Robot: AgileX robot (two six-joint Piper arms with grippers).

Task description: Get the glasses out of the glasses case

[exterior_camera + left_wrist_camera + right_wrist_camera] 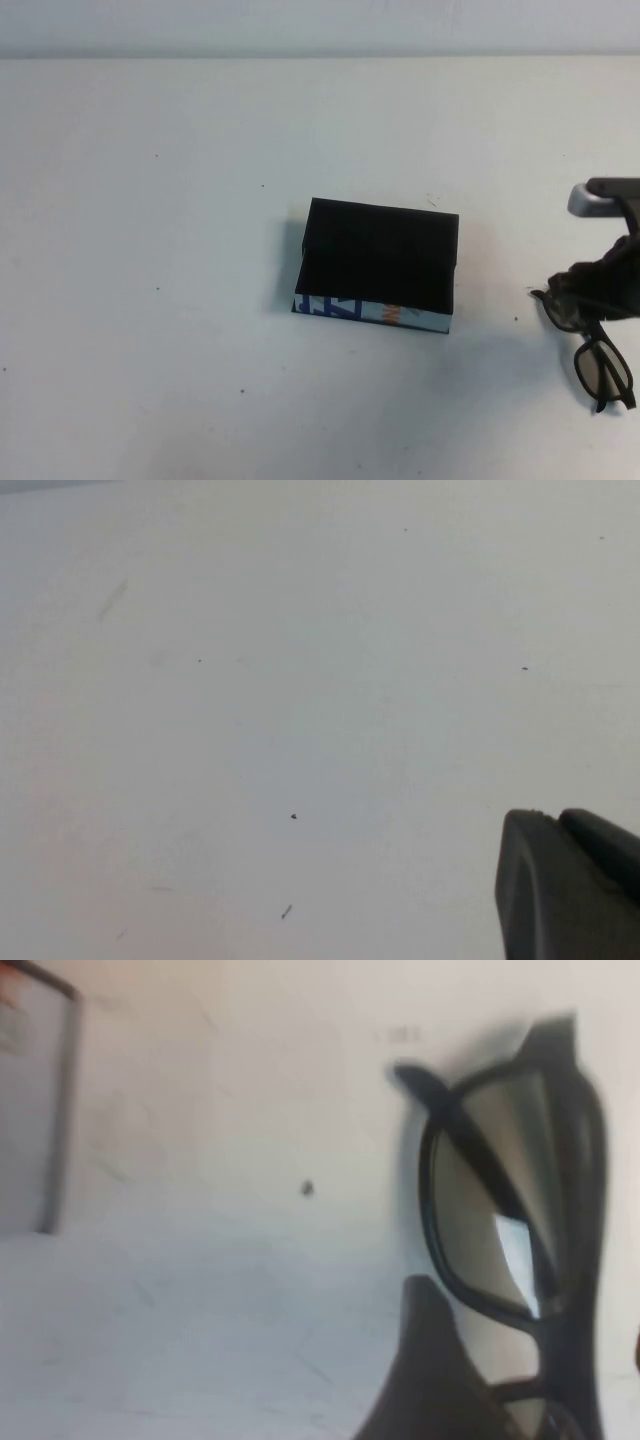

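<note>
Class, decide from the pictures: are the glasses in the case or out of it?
Out. The glasses are at the table's right edge, held by the right gripper, apart from the glasses case. The left gripper is over bare table.

I see the glasses case (378, 268) as the only obstacle mid-frame; open table (150, 250) all around it. At right edge my right gripper (600, 290) clamps the glasses (600, 350), crowding the lower right. My left gripper (570, 890) hangs over bare table.
</note>
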